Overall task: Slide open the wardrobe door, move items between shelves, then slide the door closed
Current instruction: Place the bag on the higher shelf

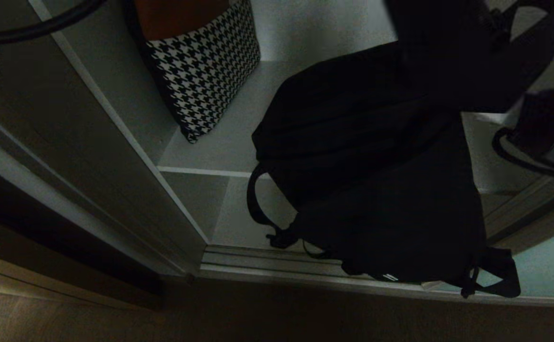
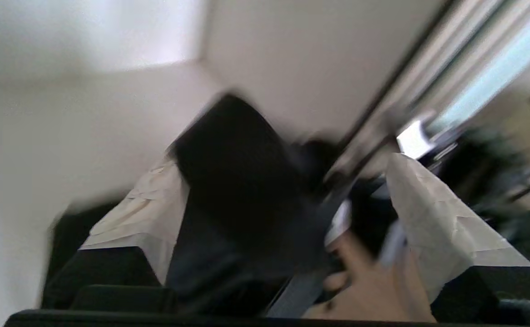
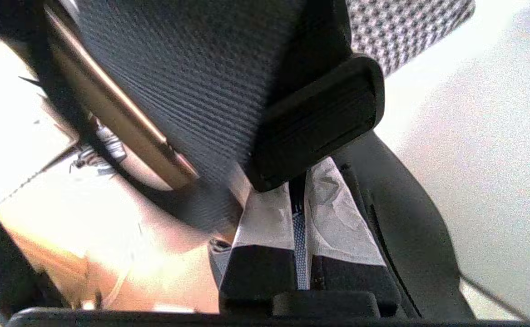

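Observation:
The black bundle (image 1: 376,166) hangs in front of the shelves (image 1: 220,147), its lower end and thin straps reaching down to the door track. In the right wrist view my right gripper (image 3: 297,181) is shut on a thin woven strap (image 3: 299,227) of the bundle (image 3: 192,68). My left gripper (image 2: 280,163) is open, its white-taped fingers (image 2: 433,218) spread wide, with the blurred bundle (image 2: 233,172) between and beyond them. The sliding wardrobe door (image 1: 542,270) shows as a pale teal panel at the lower right. Neither gripper can be made out in the dark head view.
A black-and-white houndstooth bag (image 1: 201,66) stands on the upper shelf, left of the bundle. A lower shelf board (image 1: 229,213) lies beneath. The silver door track (image 1: 267,266) runs along the front. The wardrobe's side panel (image 1: 91,156) stands to the left.

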Robot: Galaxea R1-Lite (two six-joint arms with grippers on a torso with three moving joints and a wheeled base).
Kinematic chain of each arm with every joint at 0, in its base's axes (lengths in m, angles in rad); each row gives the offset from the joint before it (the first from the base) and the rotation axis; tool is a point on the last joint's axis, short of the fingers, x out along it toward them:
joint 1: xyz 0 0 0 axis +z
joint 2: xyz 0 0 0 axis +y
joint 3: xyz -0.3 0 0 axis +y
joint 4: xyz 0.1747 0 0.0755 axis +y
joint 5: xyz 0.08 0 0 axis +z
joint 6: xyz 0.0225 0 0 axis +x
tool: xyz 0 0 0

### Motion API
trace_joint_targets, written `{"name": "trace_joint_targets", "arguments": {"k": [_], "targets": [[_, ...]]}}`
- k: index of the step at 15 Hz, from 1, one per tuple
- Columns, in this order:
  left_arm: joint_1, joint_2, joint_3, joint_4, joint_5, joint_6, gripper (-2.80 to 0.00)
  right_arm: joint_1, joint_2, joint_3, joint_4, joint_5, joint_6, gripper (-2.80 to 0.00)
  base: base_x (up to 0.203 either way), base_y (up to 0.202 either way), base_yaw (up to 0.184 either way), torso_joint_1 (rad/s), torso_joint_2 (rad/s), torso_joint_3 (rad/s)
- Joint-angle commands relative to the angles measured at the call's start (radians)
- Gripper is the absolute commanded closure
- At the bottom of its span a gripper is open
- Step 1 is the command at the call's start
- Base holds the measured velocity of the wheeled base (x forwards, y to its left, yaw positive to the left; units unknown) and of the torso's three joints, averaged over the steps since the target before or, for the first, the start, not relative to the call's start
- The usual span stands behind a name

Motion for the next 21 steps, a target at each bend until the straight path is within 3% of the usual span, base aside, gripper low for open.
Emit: {"name": "trace_joint_targets", "arguments": {"k": [1, 5, 8, 11, 13, 15, 19, 21], "targets": [[0.024, -0.031, 0.046, -0.002, 0.005, -0.006, -2.80, -0.023, -0.008, -0.039, -0.005, 0.002, 0.034, 0.00, 0.000, 0.000, 0.000, 0.000, 0.00, 0.000], [0.083, -0.046, 0.063, -0.012, 0.006, -0.016, -2.80, -0.081, 0.007, -0.153, 0.000, 0.005, 0.088, 0.00, 0.000, 0.000, 0.000, 0.000, 0.00, 0.000], [0.138, -0.060, 0.126, -0.014, 0.007, -0.063, -2.80, -0.101, 0.031, -0.212, 0.021, 0.005, 0.093, 0.00, 0.000, 0.000, 0.000, 0.000, 0.00, 0.000], [0.179, -0.069, 0.181, -0.016, 0.006, -0.119, -2.80, -0.181, 0.116, -0.263, 0.015, 0.009, 0.095, 0.00, 0.000, 0.000, 0.000, 0.000, 0.00, 0.000], [0.210, -0.081, 0.213, -0.016, -0.002, -0.138, -2.80, -0.232, 0.147, -0.335, 0.009, 0.009, 0.143, 0.00, 0.000, 0.000, 0.000, 0.000, 0.00, 0.000], [0.212, -0.100, 0.247, -0.016, -0.006, -0.136, -2.80, -0.262, 0.143, -0.389, 0.002, 0.016, 0.200, 0.00, 0.000, 0.000, 0.000, 0.000, 0.00, 0.000], [0.209, -0.112, 0.329, -0.021, -0.009, -0.150, -2.80, -0.278, 0.160, -0.497, 0.010, 0.027, 0.211, 0.00, 0.000, 0.000, 0.000, 0.000, 0.00, 0.000], [0.208, -0.102, 0.388, -0.075, -0.010, -0.174, -2.80, -0.281, 0.188, -0.519, 0.008, 0.027, 0.211, 0.00, 0.000, 0.000, 0.000, 0.000, 0.00, 0.000]]}}
